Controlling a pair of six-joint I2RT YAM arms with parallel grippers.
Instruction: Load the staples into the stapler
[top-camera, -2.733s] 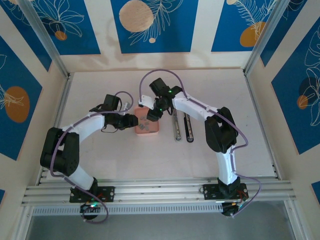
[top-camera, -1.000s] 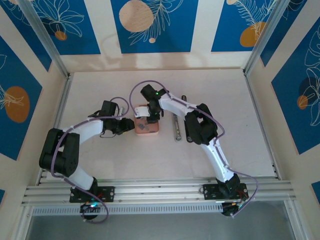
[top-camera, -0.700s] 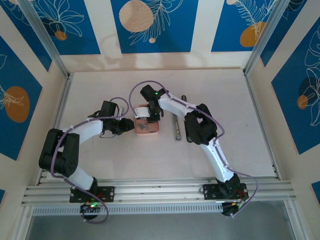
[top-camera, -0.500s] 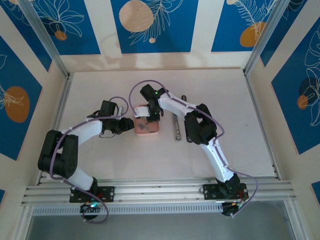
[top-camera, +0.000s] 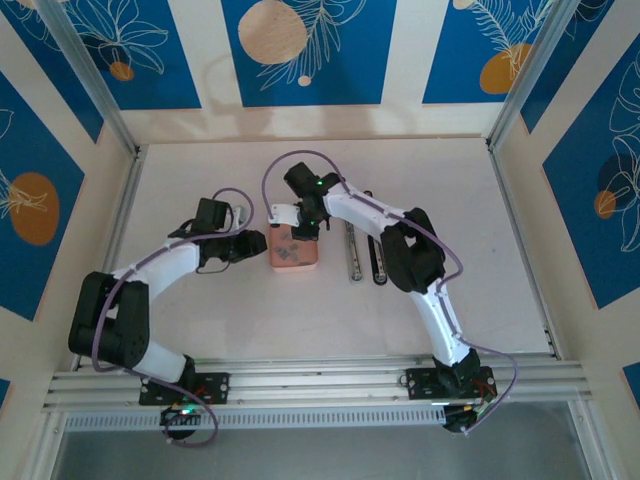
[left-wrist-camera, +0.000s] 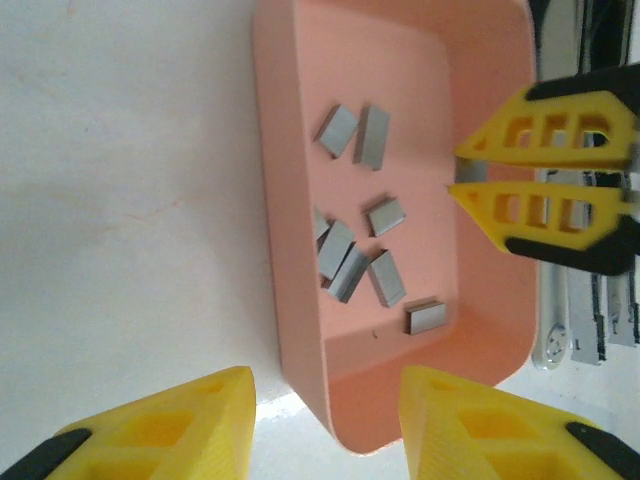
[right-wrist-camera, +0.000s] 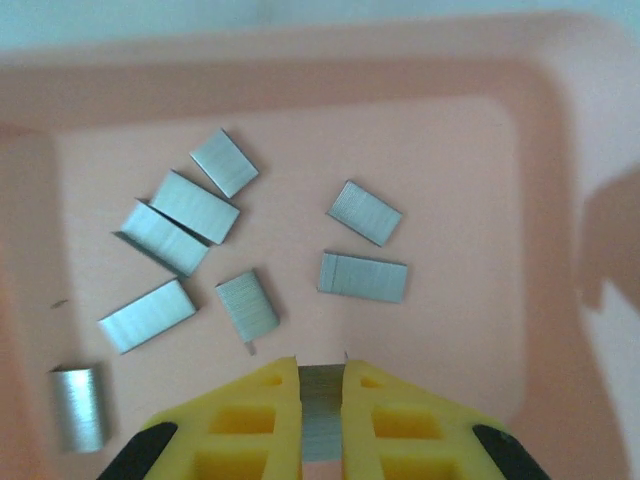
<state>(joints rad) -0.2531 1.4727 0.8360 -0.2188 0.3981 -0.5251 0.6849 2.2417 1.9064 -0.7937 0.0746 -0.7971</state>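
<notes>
Several grey staples (right-wrist-camera: 363, 276) lie loose in a salmon-pink tray (top-camera: 305, 262). My right gripper (right-wrist-camera: 321, 385) hangs just above the tray floor, shut on one staple strip (right-wrist-camera: 321, 415) pinched upright between its yellow fingers. From the left wrist it appears as the right gripper (left-wrist-camera: 455, 170) over the tray's right side. My left gripper (left-wrist-camera: 325, 420) stands open astride the tray's near corner (left-wrist-camera: 340, 430), with a thin strip of table between its left finger and the wall. The stapler (top-camera: 355, 250) lies opened out flat, just right of the tray.
The stapler's second dark half (top-camera: 378, 256) lies parallel beside the first. White table stretches around the tray (left-wrist-camera: 480, 300), with metal rails along the near edge (top-camera: 320, 378) and blue patterned walls at the back and sides.
The right gripper has shut on one staple strip in the tray and risen slightly toward the back. The left gripper stays at the tray's left end.
</notes>
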